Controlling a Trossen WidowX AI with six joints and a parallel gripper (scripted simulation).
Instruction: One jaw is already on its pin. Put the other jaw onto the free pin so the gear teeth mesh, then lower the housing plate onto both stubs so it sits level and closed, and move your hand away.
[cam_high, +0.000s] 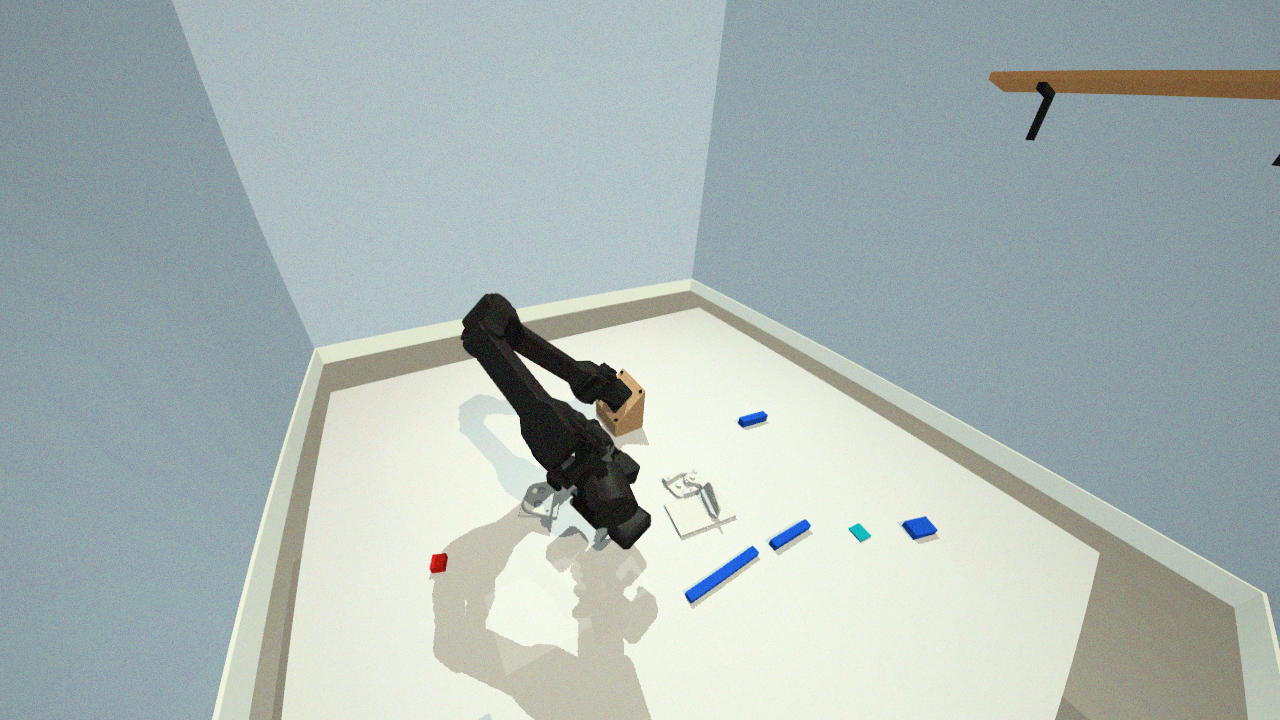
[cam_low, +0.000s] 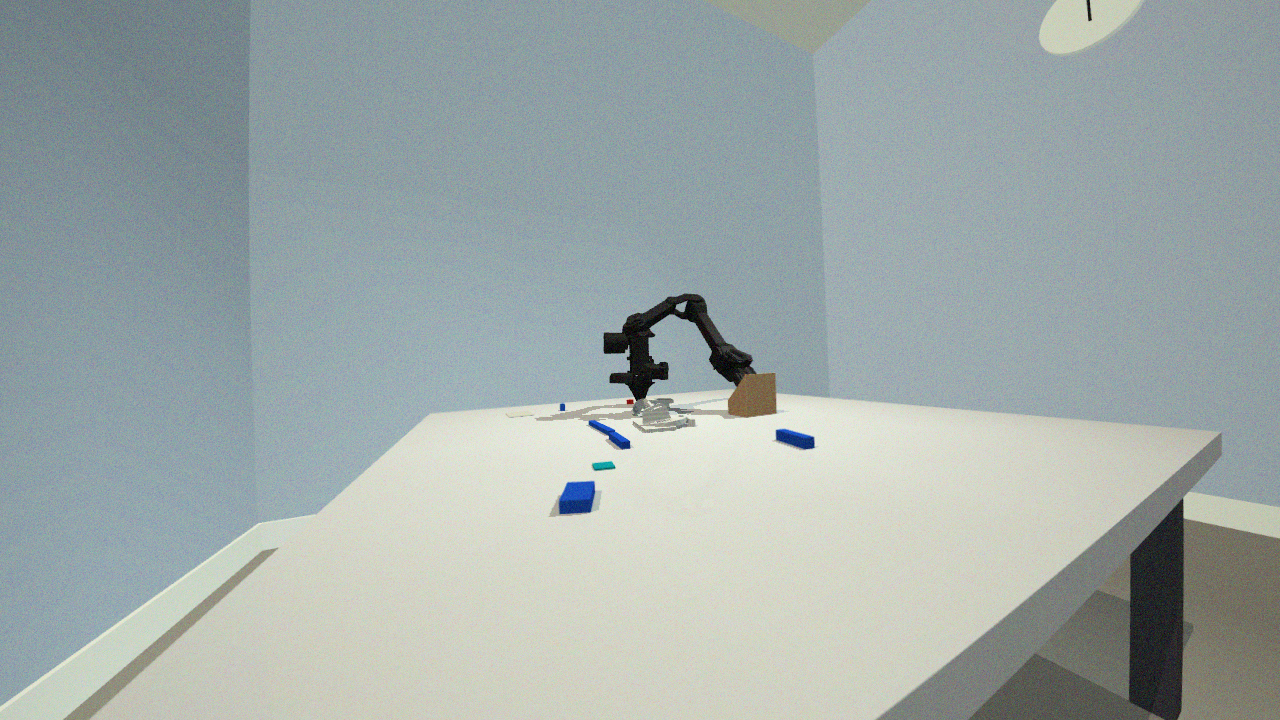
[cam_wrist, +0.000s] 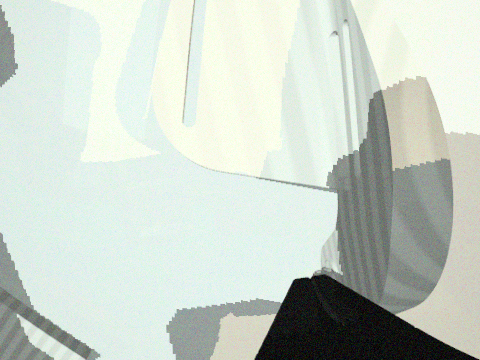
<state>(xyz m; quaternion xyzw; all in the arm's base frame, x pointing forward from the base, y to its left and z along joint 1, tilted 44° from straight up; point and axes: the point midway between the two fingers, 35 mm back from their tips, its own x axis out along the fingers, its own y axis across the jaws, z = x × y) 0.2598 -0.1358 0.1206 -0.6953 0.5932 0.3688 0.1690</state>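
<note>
My gripper (cam_low: 640, 396) (cam_wrist: 310, 292) is shut with nothing between its fingertips, low over the table; the arm hides its tips in the top view. In the wrist view a pale slotted part (cam_wrist: 225, 120) with a curved ribbed wall (cam_wrist: 365, 225) stands close beside the fingertips. Another ribbed piece (cam_wrist: 30, 330) shows at lower left. In the top view a grey part with holes (cam_high: 539, 488) lies left of the arm's hand. A white flat base (cam_high: 691, 524) lies to its right, with a grey ribbed piece (cam_high: 711, 500) on it. Pins and gear teeth cannot be made out.
Long blue bars (cam_high: 721, 574) (cam_high: 789, 534), a teal tile (cam_high: 859, 532) (cam_low: 603, 465) and a blue block (cam_high: 919, 527) (cam_low: 577, 497) lie to the right. Another blue bar (cam_high: 752, 419) (cam_low: 794, 438) lies farther back. A red block (cam_high: 438, 563) lies left. The wooden arm mount (cam_high: 629, 416) (cam_low: 754, 395) stands behind.
</note>
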